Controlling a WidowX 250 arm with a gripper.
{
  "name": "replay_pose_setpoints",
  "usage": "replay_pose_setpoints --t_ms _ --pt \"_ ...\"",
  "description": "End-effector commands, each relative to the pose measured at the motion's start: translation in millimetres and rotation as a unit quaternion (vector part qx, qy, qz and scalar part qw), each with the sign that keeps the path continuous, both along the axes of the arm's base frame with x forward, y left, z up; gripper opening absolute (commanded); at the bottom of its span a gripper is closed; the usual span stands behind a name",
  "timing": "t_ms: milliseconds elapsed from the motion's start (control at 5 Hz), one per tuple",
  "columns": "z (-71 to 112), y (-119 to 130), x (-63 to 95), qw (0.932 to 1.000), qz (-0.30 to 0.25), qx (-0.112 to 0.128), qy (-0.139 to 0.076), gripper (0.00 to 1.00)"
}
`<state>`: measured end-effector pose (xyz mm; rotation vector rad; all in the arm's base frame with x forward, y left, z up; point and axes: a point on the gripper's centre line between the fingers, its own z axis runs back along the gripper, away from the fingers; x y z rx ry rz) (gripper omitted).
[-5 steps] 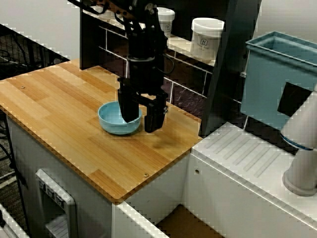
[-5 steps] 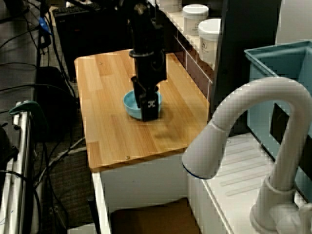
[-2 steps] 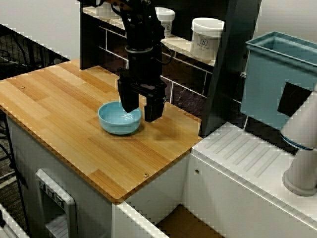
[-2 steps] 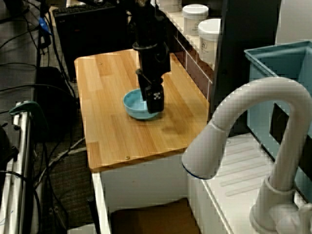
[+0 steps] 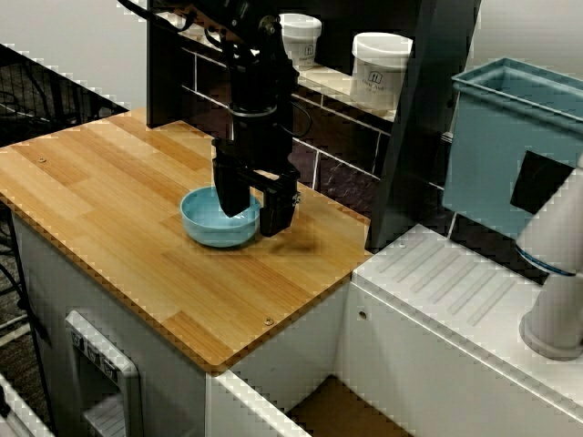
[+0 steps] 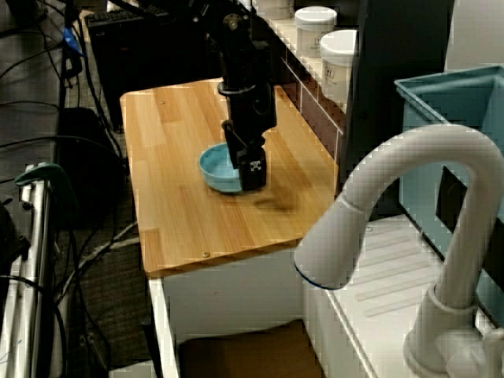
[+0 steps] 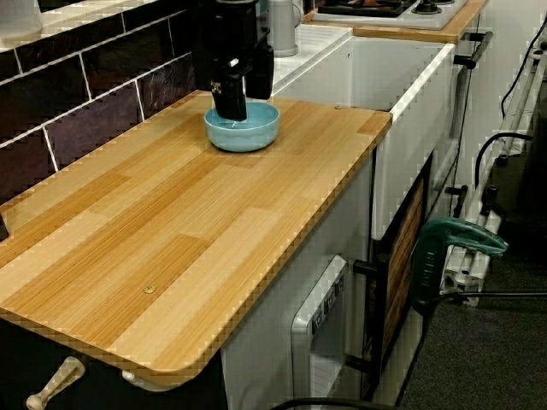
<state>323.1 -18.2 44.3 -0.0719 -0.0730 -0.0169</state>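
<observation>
- While your black two-finger gripper (image 5: 255,208) straddles the rim of the round light-blue bowl (image 5: 209,226), its fingers stand apart, clamping nothing
- You have the bowl resting on the wooden countertop (image 5: 109,209), ungripped and not lifted

Wooden surface (image 5: 118,228) set against a dark tiled wall (image 7: 85,111); white jars (image 5: 380,69) on the shelf (image 5: 339,88) above; teal bin (image 5: 492,146) and white faucet (image 6: 409,181) beside a ribbed drainboard (image 5: 455,282).
</observation>
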Motion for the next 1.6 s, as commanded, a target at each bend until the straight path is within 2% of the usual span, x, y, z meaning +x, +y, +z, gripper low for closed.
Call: replay_pose_setpoints --t_ms 0,400,1000,1400 --pt "-5.6 17 0.0 0.9998 0.008 0.015 -0.013 1.0" --pt "-0.3 45 -0.3 0.9994 0.021 0.02 -0.018 1.0" --pt "17.4 103 -0.6 0.999 0.033 0.022 -0.021 1.0" --pt "12.6 140 -4.8 0.9986 0.044 0.021 -0.019 1.0"
